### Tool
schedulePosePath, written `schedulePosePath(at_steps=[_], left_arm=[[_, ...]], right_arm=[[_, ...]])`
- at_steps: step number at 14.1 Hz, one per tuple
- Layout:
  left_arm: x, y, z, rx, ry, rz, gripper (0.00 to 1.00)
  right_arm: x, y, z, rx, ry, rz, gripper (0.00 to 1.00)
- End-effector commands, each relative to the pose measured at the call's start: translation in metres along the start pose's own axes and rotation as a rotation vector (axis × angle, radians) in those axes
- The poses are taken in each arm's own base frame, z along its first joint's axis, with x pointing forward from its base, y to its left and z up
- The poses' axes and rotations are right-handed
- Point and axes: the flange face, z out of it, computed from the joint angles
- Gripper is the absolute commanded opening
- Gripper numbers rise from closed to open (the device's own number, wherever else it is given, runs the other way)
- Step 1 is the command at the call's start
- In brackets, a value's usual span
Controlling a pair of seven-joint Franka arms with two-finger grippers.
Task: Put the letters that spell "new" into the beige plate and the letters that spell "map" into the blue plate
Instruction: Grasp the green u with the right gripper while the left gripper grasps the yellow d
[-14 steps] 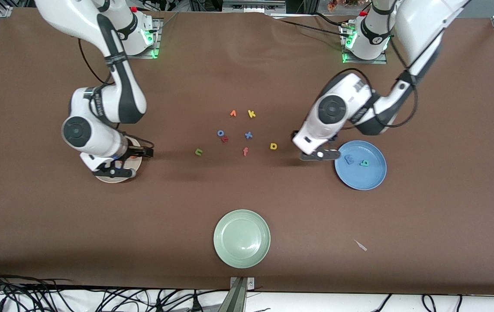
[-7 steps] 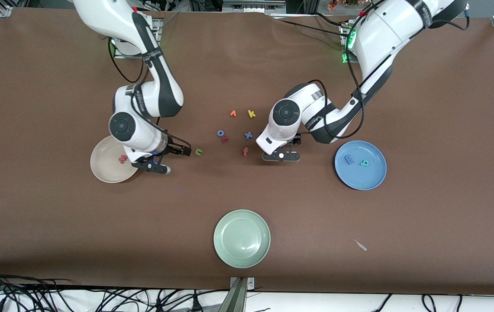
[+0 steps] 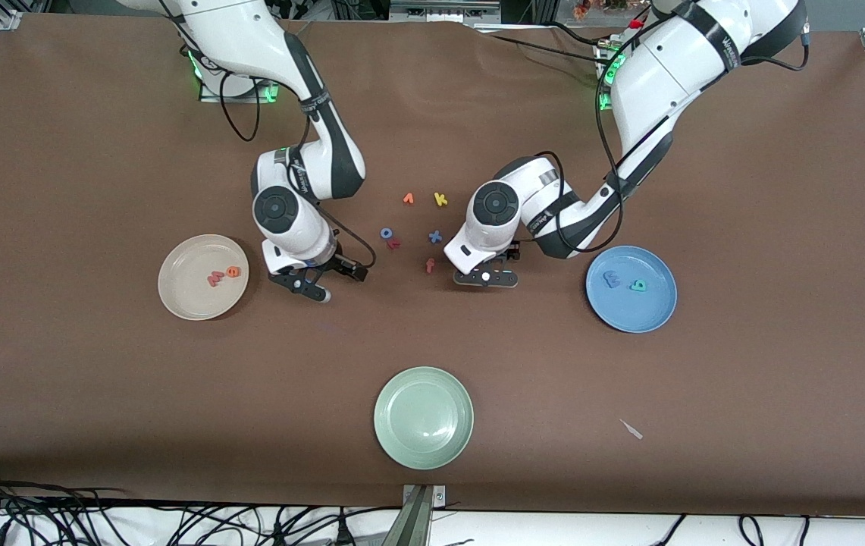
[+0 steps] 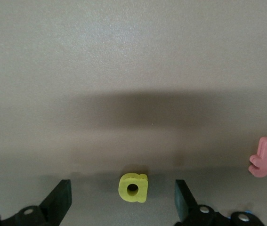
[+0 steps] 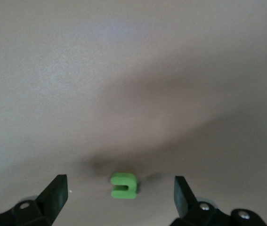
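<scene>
The beige plate (image 3: 182, 299) holds the salmon "w" (image 3: 215, 279) and orange "e" (image 3: 233, 271). In the blue plate (image 3: 648, 315) lie the blue "m" (image 3: 612, 279) and teal "p" (image 3: 637, 285). My right gripper (image 3: 341, 282) is low over the green "n" (image 5: 124, 185), open, fingers either side and apart from it (image 5: 120, 197). The left gripper (image 3: 489, 267) is open and straddles the yellow "a" (image 4: 133, 187) without touching it (image 4: 123, 201). Both letters are hidden under the hands in the front view.
Loose letters lie between the two hands: an orange one (image 3: 408, 199), yellow "k" (image 3: 440, 199), blue "o" (image 3: 386, 233), red "r" (image 3: 393, 243), a blue one (image 3: 435, 236), salmon "f" (image 3: 430, 265) (image 4: 262, 164). A pale green plate (image 3: 423, 417) sits nearest the front camera.
The right gripper left the beige plate and swung to the green "n". The left gripper moved from beside the blue plate to the yellow "a". Both came down low.
</scene>
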Motion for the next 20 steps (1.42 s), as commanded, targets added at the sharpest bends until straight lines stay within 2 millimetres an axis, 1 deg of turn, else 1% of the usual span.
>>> schedulePosePath(at_steps=[1,2,3,4,5,6,7,8,10,11,12,13,15,16,17,18,19,20], left_arm=[[-0.001,0.008,0.004,0.023,0.028,0.027,0.80],[-0.001,0.008,0.004,0.031,0.023,0.027,0.71],[-0.001,0.007,0.004,0.033,0.022,0.026,0.63],[-0.005,0.009,0.007,0.036,0.017,0.029,0.55],[-0.009,0.012,0.010,0.041,0.013,0.020,0.44],[-0.008,0.010,0.009,0.040,0.014,0.014,0.26],[-0.006,0.008,0.006,0.039,0.018,0.010,0.15],[-0.003,0.005,0.003,0.037,0.023,0.012,0.10],[0.005,-0.004,-0.007,0.049,0.027,-0.001,0.08],[0.009,-0.011,-0.017,0.068,0.029,-0.008,0.08],[0.014,-0.021,-0.026,0.082,0.027,-0.011,0.07],[0.019,-0.033,-0.039,0.097,0.030,0.016,0.07],[0.024,-0.057,-0.061,0.164,0.003,0.109,0.07],[0.028,-0.075,-0.067,0.197,-0.029,0.177,0.07],[0.035,-0.096,-0.077,0.214,-0.044,0.216,0.07],[0.043,-0.117,-0.084,0.222,-0.060,0.250,0.07],[0.050,-0.141,-0.089,0.228,-0.082,0.287,0.07],[0.058,-0.164,-0.090,0.226,-0.101,0.335,0.07]], right_arm=[[-0.003,-0.012,0.007,0.018,0.006,0.028,1.00],[-0.010,-0.015,0.012,0.016,0.001,0.024,0.99],[-0.010,-0.015,0.015,0.011,0.000,0.025,0.99],[-0.011,-0.014,0.016,0.010,-0.004,0.024,0.94],[-0.012,-0.014,0.017,0.006,-0.006,0.023,0.86],[-0.012,-0.013,0.019,0.003,-0.007,0.024,0.76],[-0.012,-0.012,0.019,0.001,-0.010,0.024,0.67],[-0.011,-0.011,0.020,0.000,-0.010,0.024,0.58],[-0.010,-0.011,0.019,0.001,-0.011,0.025,0.46],[-0.010,-0.010,0.020,-0.001,-0.012,0.027,0.39],[-0.011,-0.010,0.020,-0.002,-0.016,0.027,0.31],[-0.012,-0.010,0.020,-0.004,-0.017,0.025,0.24],[-0.013,-0.011,0.020,-0.004,-0.018,0.015,0.15],[-0.010,-0.014,0.011,0.005,-0.019,0.012,0.13],[-0.006,-0.016,0.002,-0.005,-0.046,0.008,0.13],[0.002,-0.018,-0.009,-0.021,-0.076,-0.002,0.13],[0.018,-0.008,-0.020,-0.050,-0.089,-0.011,0.13],[0.030,0.002,-0.028,-0.067,-0.105,-0.058,0.13]])
